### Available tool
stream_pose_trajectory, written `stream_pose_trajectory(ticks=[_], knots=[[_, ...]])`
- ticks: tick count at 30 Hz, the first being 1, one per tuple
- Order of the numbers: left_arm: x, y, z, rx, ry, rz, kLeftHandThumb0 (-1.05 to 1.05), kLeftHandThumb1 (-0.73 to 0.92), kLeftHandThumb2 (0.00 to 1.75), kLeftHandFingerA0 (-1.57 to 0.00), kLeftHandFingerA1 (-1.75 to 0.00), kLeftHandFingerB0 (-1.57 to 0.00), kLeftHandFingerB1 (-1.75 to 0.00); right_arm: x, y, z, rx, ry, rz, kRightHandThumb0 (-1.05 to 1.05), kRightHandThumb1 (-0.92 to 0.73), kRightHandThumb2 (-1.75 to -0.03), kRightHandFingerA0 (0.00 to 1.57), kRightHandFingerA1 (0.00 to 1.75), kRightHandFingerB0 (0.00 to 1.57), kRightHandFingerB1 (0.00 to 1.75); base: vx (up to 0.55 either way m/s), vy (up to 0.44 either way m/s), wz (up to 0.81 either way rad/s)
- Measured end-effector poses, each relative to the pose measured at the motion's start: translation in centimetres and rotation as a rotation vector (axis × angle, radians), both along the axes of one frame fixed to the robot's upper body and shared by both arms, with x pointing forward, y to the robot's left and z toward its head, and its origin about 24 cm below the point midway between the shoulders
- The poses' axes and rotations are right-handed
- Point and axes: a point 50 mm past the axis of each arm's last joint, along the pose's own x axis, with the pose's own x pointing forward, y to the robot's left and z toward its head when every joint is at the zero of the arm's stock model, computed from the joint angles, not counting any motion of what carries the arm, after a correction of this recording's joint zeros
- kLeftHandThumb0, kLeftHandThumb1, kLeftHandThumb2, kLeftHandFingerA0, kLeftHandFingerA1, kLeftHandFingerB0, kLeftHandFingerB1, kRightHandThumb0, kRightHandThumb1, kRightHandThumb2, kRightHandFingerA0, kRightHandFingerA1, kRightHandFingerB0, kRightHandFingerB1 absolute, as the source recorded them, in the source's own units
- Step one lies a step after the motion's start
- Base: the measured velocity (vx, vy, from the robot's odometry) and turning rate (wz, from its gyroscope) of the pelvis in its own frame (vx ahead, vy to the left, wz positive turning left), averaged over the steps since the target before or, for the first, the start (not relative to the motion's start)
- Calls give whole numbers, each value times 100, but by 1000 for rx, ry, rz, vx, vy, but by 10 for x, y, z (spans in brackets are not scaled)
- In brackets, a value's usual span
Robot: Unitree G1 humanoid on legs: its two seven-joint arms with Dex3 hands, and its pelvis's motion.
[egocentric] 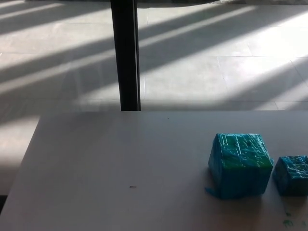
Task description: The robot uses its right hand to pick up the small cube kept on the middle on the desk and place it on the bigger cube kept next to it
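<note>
neither hand of the robot shows in the head view, so their state cannot be told and no place can be given from them. the larger cube wrapped in shiny teal-blue plastic (240, 165) sits on the pale grey table (110, 173). the smaller teal-wrapped cube (292, 175) rests just beside it, apparently not quite touching, partly cut by the frame edge.

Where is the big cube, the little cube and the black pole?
big cube (239, 164), head view, on its front face
little cube (291, 175), head view, on its front face
black pole (125, 55), head view, mid-shaft
</note>
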Motion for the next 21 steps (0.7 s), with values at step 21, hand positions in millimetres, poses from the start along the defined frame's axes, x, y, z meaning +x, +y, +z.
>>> stream_pose_trajectory(ticks=[21], knots=[[-5,10,9,-89,-53,37,-82,78,64,-34,-53,-37,-42,37,-68,103,8,-489,-369,-42,-69,-61,61,94,51,58,0,0,0]])
